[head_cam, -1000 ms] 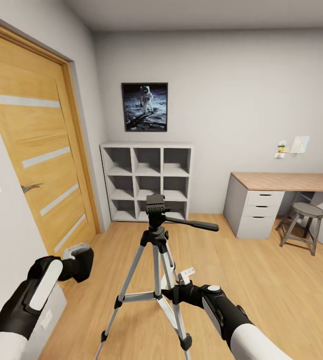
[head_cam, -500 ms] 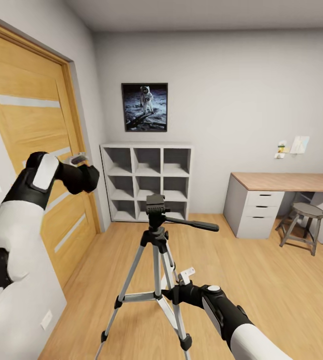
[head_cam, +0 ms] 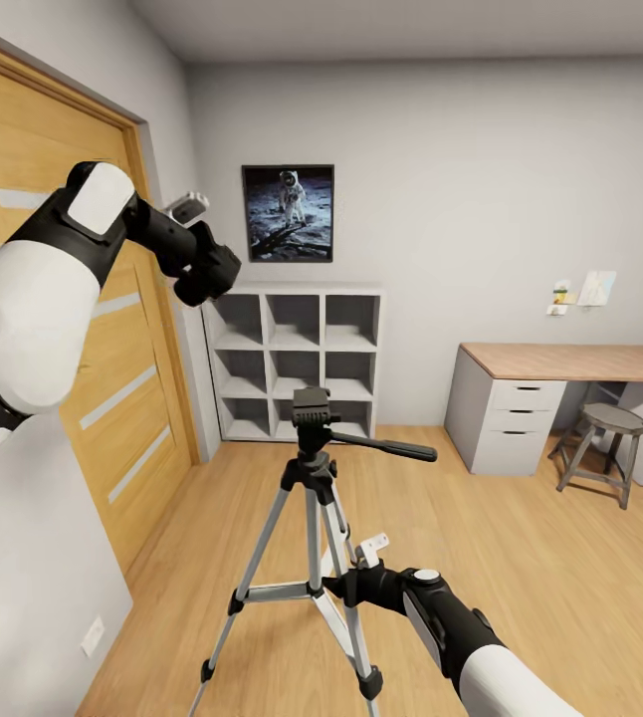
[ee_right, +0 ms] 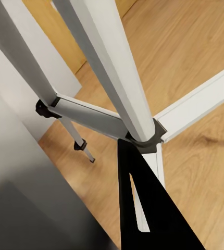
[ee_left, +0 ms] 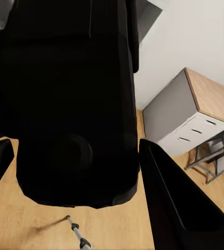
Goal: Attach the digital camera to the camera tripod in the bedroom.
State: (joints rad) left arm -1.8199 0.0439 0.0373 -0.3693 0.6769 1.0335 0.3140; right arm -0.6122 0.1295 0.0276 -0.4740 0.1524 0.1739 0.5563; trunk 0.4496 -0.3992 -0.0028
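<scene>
The camera tripod stands mid-room on the wood floor, its black head bare and its pan handle pointing right. My left gripper is raised high, above and left of the tripod head, and is shut on the black digital camera. In the left wrist view the camera sits between two dark fingers. My right gripper is low, closed around a silver tripod leg near the brace hub.
The wooden door is close on the left. White cube shelves and an astronaut poster are at the back wall. A wood-topped desk and a stool stand at the right.
My left arm has lifted the camera from low beside the door to above shelf height and swung it rightwards. The right arm and the tripod have not moved.
</scene>
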